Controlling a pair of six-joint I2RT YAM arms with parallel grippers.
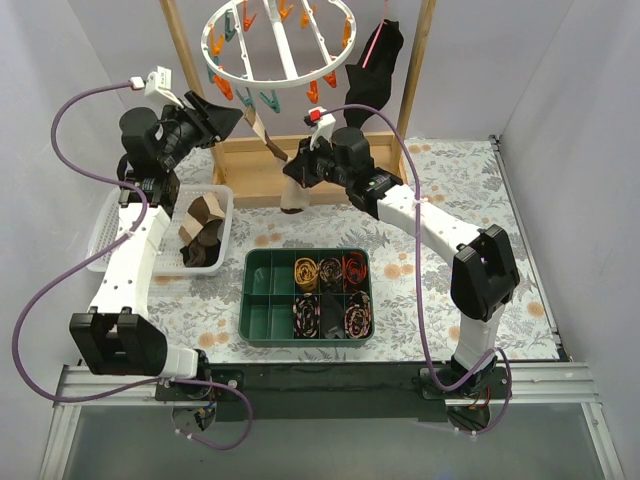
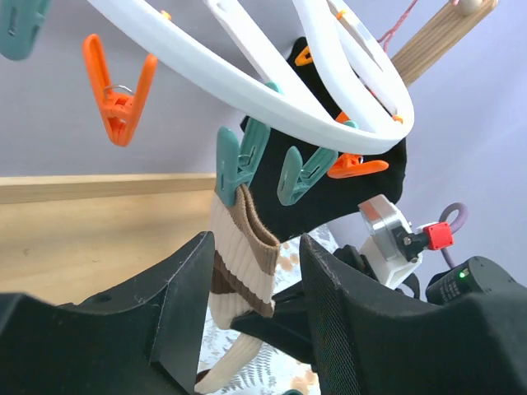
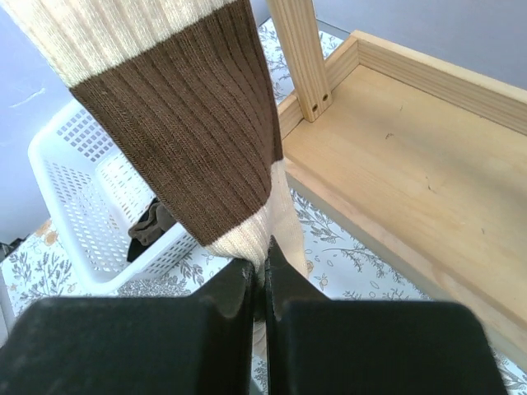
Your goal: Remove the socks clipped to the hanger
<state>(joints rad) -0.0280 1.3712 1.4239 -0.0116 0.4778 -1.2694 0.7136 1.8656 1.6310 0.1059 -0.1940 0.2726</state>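
The white ring hanger point(image 1: 283, 47) hangs at the top, fringed with orange and teal pegs. A cream-and-brown striped sock point(image 1: 270, 145) hangs from a teal peg point(image 2: 235, 160) at its near rim. My left gripper point(image 1: 232, 115) is open, its fingers point(image 2: 181, 313) a little short of the sock's cuff point(image 2: 243, 247) just below the peg, without touching it. My right gripper point(image 1: 293, 172) is shut on the sock's cream lower part point(image 3: 262, 263) and holds it taut. The hanger ring also shows in the left wrist view point(image 2: 247, 82).
A black garment with a pink strip point(image 1: 380, 48) hangs on the hanger's right side. A white basket point(image 1: 222, 195) at the left holds brown and tan socks point(image 1: 200, 235). A green tray point(image 1: 258, 300) holds rolled sock bundles. The wooden frame's base point(image 3: 412, 164) and posts point(image 1: 415, 70) stand behind.
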